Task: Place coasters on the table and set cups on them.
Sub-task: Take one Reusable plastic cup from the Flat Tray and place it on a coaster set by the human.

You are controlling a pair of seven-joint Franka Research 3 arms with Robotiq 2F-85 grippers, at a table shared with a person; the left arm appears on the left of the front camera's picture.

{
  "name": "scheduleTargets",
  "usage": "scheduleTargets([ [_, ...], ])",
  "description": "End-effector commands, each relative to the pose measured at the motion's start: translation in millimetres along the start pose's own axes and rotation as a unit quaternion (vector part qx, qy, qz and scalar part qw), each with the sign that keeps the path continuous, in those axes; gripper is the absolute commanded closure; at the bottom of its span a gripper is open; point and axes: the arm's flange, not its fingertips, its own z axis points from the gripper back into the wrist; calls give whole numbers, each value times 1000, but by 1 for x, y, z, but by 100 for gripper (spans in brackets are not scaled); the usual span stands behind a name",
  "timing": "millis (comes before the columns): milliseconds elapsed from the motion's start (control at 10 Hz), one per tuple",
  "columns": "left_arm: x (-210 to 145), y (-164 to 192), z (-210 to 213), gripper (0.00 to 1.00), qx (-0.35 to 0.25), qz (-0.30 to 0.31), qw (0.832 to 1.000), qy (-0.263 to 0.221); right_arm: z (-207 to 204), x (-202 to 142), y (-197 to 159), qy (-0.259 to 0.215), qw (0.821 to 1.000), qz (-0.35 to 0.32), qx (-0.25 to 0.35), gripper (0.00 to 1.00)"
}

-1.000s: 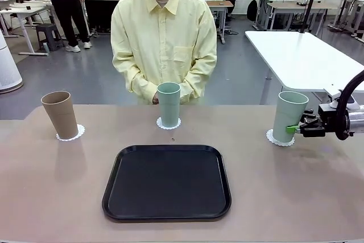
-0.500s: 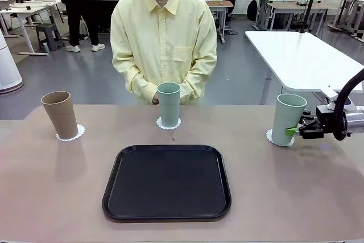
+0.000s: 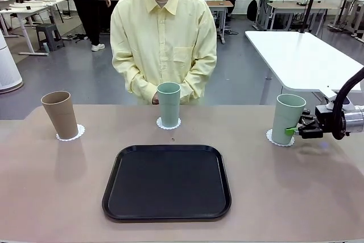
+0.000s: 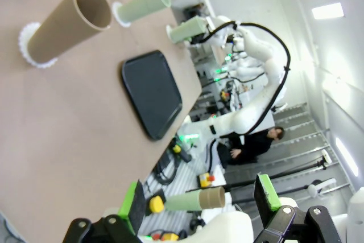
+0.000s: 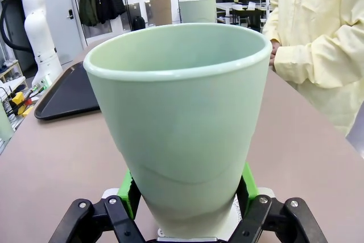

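On the table, brown cup and middle mint cup sit on coasters; right hand grips the right mint cup on its coaster (release left), left hand open, empty.

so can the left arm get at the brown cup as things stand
Probably yes: the left gripper is open and holds nothing, and the brown cup stands alone on its coaster at the table's left end, with bare tabletop around it.
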Motion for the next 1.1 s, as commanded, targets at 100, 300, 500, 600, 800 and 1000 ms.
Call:
scheduleTargets([
  [100,0,-1,1,0,3,3,1000,-1,-1,-1,-12,-7,1000,-6,-3,19],
  [300,0,-1,1,0,3,3,1000,-1,-1,-1,-12,-7,1000,-6,-1,19],
  [500,0,-1,1,0,3,3,1000,-1,-1,-1,-12,-1,1000,-9,3,0],
  [600,0,-1,1,0,3,3,1000,-1,0,-1,-11,3,1000,-10,3,0],
  [800,0,-1,1,0,3,3,1000,-1,0,-1,-9,27,1000,-7,-6,0],
  [1000,0,-1,1,0,3,3,1000,-1,4,3,-4,69,998,-3,-14,0],
])
